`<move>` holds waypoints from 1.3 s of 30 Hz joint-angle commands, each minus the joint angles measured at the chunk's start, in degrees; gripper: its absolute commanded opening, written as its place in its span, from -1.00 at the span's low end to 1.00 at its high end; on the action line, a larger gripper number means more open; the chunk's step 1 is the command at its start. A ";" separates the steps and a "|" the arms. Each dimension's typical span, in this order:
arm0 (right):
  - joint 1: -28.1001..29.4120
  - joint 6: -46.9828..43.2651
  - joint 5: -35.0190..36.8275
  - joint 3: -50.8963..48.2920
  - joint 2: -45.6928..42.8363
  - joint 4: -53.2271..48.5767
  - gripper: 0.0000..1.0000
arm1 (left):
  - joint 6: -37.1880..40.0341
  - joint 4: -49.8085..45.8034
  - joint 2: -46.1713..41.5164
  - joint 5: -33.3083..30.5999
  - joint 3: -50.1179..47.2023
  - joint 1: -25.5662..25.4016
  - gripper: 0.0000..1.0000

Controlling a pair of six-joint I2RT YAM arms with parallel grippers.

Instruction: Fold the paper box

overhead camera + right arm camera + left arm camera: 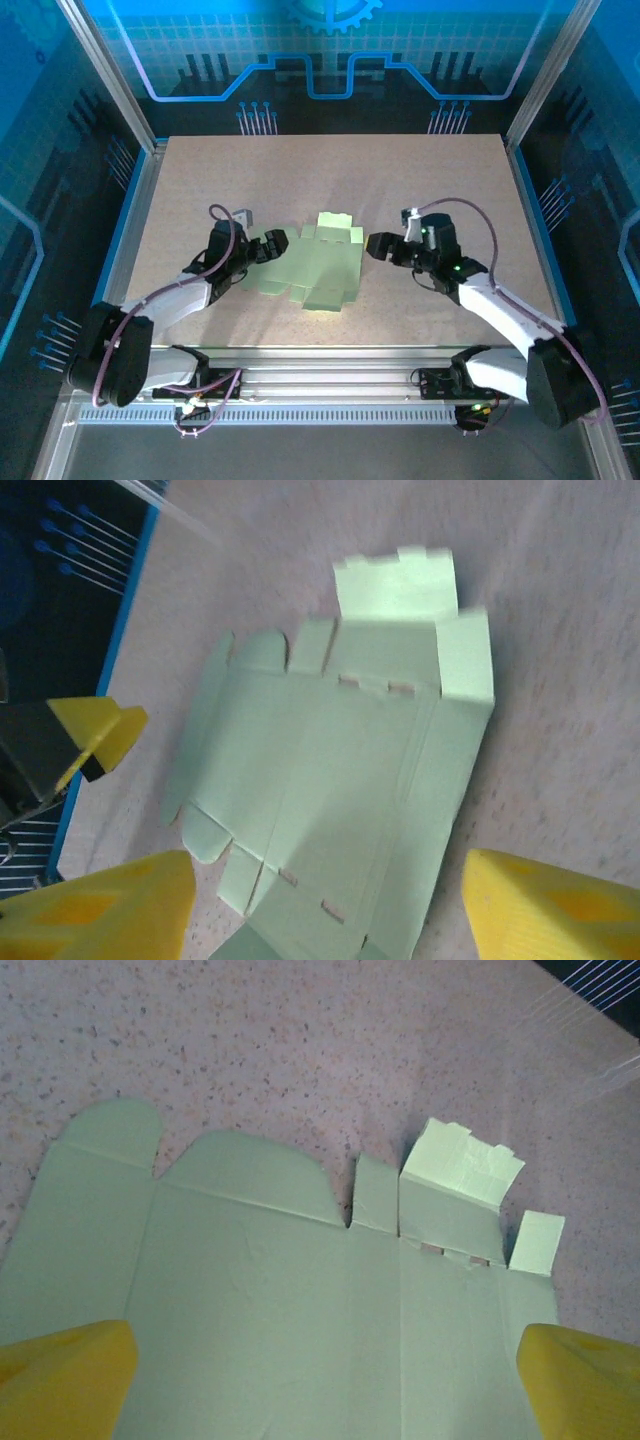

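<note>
The paper box (pixel 315 265) is a pale lime-green die-cut sheet lying flat in the middle of the table, with tabs along its far and near edges. One far flap (pixel 460 1165) stands partly folded up. My left gripper (pixel 262 248) is at the sheet's left edge, open. Its yellow fingertips (pixel 70 1375) straddle the sheet (pixel 270 1290) low over it. My right gripper (pixel 380 247) sits at the sheet's right side, open. Its yellow fingertips (pixel 540 910) stand apart over the sheet's (pixel 340 760) right edge. Nothing is gripped.
The speckled beige table (pixel 330 170) has bare room behind and beside the sheet. Blue panel walls and aluminium posts surround it. A metal rail (pixel 320 375) runs along the near edge by the arm bases. The left arm's yellow fingertip (pixel 95 730) shows across the sheet.
</note>
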 commanded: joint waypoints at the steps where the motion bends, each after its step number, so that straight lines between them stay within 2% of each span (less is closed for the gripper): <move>1: 2.89 4.66 2.32 -0.99 4.85 3.30 0.29 | -1.45 0.56 1.85 1.50 1.46 -0.39 0.88; 4: 4.51 5.18 3.16 -0.54 9.15 5.00 0.15 | -1.38 0.55 3.42 1.69 1.84 -0.40 0.85; 6: 5.07 5.56 3.40 -0.12 11.71 5.79 -0.04 | -1.05 0.12 4.45 2.27 2.57 -0.41 0.85; 7: 5.14 5.72 3.40 -0.10 12.51 6.11 -0.06 | -0.90 -0.02 4.80 2.41 2.81 -0.43 0.85; 12: 5.57 5.97 3.41 0.55 17.43 7.64 0.03 | -1.23 0.47 4.97 2.37 1.82 -0.48 0.87; 16: 5.62 5.83 1.47 1.69 21.39 8.98 -0.06 | -0.53 -0.82 4.75 1.91 2.12 -0.39 0.90; 28: 6.17 5.62 -0.10 4.41 26.20 9.75 -0.86 | 0.23 -1.83 4.59 2.36 2.34 -0.47 0.97; 30: 6.12 4.51 0.55 5.27 26.15 7.65 -1.00 | 0.26 -1.99 4.36 2.38 2.21 -0.45 0.98; 34: 6.08 0.11 3.21 7.58 24.53 0.07 -1.00 | 0.75 -2.73 3.16 2.35 2.16 -0.44 0.98; 39: 6.08 -12.10 10.59 16.01 23.48 -20.92 -1.00 | 3.54 -6.13 0.29 0.87 3.32 -1.27 0.98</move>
